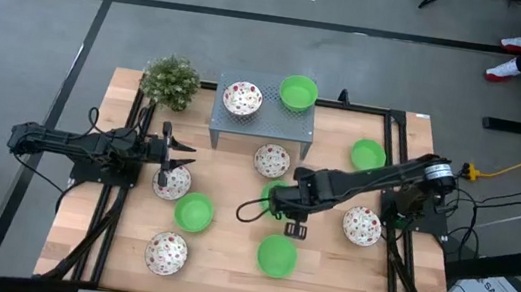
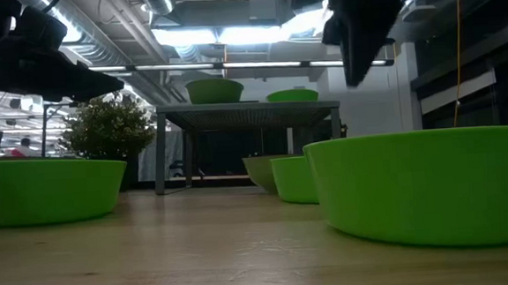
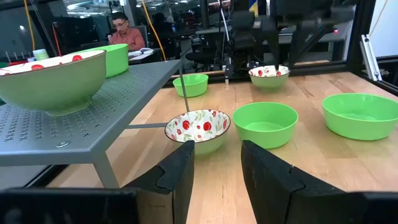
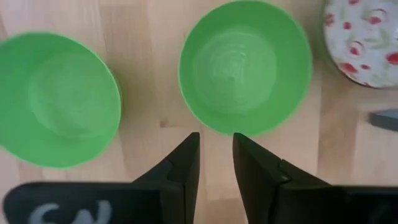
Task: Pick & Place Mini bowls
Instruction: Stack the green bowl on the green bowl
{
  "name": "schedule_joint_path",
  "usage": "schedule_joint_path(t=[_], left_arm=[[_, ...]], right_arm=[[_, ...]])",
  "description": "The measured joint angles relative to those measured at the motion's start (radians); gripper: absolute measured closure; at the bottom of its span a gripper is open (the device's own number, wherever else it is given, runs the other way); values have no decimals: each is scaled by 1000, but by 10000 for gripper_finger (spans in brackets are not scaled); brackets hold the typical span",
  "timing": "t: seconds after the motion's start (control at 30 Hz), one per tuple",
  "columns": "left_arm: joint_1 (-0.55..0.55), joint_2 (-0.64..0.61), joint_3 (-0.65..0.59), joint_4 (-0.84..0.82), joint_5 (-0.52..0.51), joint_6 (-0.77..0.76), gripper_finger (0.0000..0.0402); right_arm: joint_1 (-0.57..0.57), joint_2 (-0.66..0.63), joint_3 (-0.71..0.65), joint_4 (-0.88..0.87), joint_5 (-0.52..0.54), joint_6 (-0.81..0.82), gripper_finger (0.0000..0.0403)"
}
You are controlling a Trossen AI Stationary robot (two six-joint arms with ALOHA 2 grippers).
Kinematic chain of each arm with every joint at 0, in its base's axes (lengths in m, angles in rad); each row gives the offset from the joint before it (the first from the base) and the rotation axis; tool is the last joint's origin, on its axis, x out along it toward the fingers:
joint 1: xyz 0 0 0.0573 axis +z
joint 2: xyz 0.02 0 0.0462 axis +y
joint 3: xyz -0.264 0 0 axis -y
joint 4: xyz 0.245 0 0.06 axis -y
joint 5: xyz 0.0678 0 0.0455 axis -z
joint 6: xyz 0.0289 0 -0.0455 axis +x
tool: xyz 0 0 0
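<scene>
Dark fingers (image 4: pixel 186 163) of the right hand (image 4: pixel 216 155) are seen narrowly parted, empty, above a green bowl (image 4: pixel 245 65) just in front of the grey stand (image 1: pixel 264 116). A wider opening, lowered over its rim, is probably needed. The left wrist view shows the left hand (image 3: pixel 217 165), parted and empty.

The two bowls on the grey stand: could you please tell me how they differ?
The left bowl is white with red speckles; the right bowl is plain bright green. The left one sits near the grey stand's front left, the right one at its back right corner. Both are upright, empty, and alike in size.
</scene>
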Motion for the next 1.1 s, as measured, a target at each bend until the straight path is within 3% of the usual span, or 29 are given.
schedule_joint_path(t=[0.27,0.5,0.93,1.1], left_arm=[[0,0,0,0,0,0,274],[0,0,0,0,0,0,274],[0,0,0,0,0,0,274],[0,0,0,0,0,0,274]], right_arm=[[10,0,-117,195,0,-108,307],[10,6,-166,266,-38,-217,307],[10,7,-307,406,-71,-264,307],[8,7,-347,425,-36,-286,307]])
